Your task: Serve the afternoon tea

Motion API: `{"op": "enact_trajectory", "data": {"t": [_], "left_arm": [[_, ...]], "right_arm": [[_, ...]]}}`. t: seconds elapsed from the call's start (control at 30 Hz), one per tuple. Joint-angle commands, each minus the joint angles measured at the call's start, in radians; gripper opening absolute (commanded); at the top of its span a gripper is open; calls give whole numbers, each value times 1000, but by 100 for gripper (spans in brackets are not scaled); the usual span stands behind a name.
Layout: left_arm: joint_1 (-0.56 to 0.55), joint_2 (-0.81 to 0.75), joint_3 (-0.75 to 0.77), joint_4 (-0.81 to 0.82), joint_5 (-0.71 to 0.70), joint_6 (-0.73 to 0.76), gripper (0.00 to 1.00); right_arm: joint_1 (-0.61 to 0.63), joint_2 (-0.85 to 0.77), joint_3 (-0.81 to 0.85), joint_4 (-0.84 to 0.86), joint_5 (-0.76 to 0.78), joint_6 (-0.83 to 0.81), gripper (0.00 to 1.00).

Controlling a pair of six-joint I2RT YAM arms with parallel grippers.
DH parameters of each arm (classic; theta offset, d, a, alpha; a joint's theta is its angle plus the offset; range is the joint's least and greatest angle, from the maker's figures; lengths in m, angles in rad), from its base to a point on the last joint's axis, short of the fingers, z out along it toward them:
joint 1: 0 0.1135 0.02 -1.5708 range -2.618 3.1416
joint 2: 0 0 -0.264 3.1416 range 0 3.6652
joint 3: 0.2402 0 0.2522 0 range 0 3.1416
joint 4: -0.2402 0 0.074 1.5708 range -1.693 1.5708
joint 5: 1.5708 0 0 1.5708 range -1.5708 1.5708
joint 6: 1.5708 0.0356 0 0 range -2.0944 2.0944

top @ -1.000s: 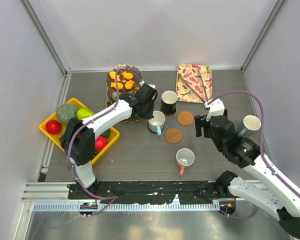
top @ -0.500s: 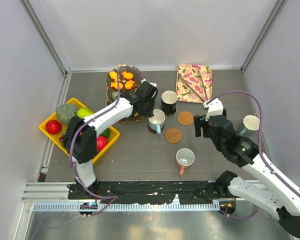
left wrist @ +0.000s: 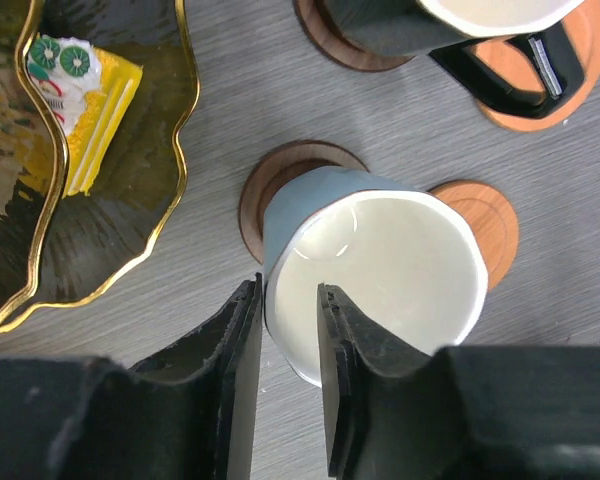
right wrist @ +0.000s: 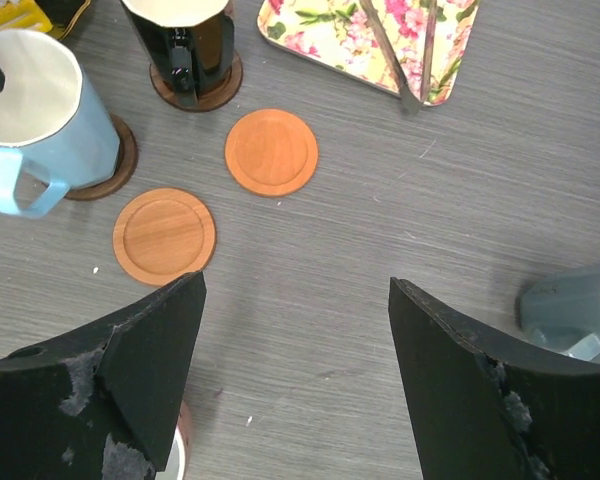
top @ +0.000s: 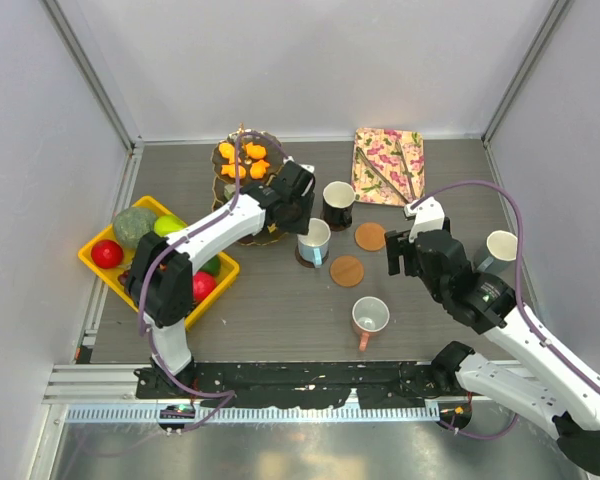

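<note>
On a dark coaster (left wrist: 280,170) near the middle of the table (right wrist: 380,250), just beside the lowest tier of the stand (left wrist: 160,200), stood the pale blue mug (left wrist: 380,270), upright and empty, white-glazed inside. It looked like ceramic: rigid, fairly light while empty, and slick on the glaze. It would likely chip if knocked against the black mug (right wrist: 185,40) close behind it or if set down hard. The rim wall offered only a thin, slippery hold that might let the mug swing. The loop handle (right wrist: 15,190), pointing toward the near edge, or a grasp across the body seemed steadier places to take it.

The left hand (left wrist: 288,290) stood over the mug with its fingers a little apart, one outside the wall and one inside, straddling the rim. Whether the pads pressed the wall could not be told. A cake slice (left wrist: 85,95) lay on the stand's tier alongside. Farther right, the right hand (right wrist: 295,400) hung spread wide and empty above the table, near two bare coasters (right wrist: 165,235).
</note>
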Motion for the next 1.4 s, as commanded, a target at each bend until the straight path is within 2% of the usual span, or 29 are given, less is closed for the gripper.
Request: {"op": "enact_trajectory", "data": {"t": [0.0, 0.17, 0.37, 0.53, 0.77, 0.97, 1.03, 1.1, 1.17, 1.27, 1.37], "left_arm": [[3, -72, 56, 42, 12, 10, 38], [0, -135, 58, 47, 24, 7, 52], [-13, -264, 30, 99, 99, -13, 78], [-13, -407, -17, 142, 115, -30, 89], [22, -597, -16, 67, 44, 20, 96], [213, -707, -39, -4, 119, 53, 96], [278, -737, -51, -29, 126, 77, 96], [330, -779, -80, -33, 121, 100, 96], [382, -827, -129, -21, 91, 126, 96], [410, -917, -201, 10, -6, 166, 96], [412, -1002, -305, 63, -92, 206, 96]], "right_arm": [[5, 27, 36, -14, -50, 46, 80], [3, 61, 84, -124, -130, 129, 81], [7, 106, 87, -276, -252, 292, 80], [8, 100, 17, -291, -317, 359, 75], [25, 130, -69, -287, -406, 416, 63], [49, 167, -129, -259, -408, 459, 58], [56, 182, -141, -247, -411, 470, 53], [57, 186, -135, -248, -403, 473, 41], [57, 192, -105, -274, -372, 455, 19], [57, 218, -34, -342, -305, 399, 8], [50, 256, 80, -385, -245, 344, 5]]}}
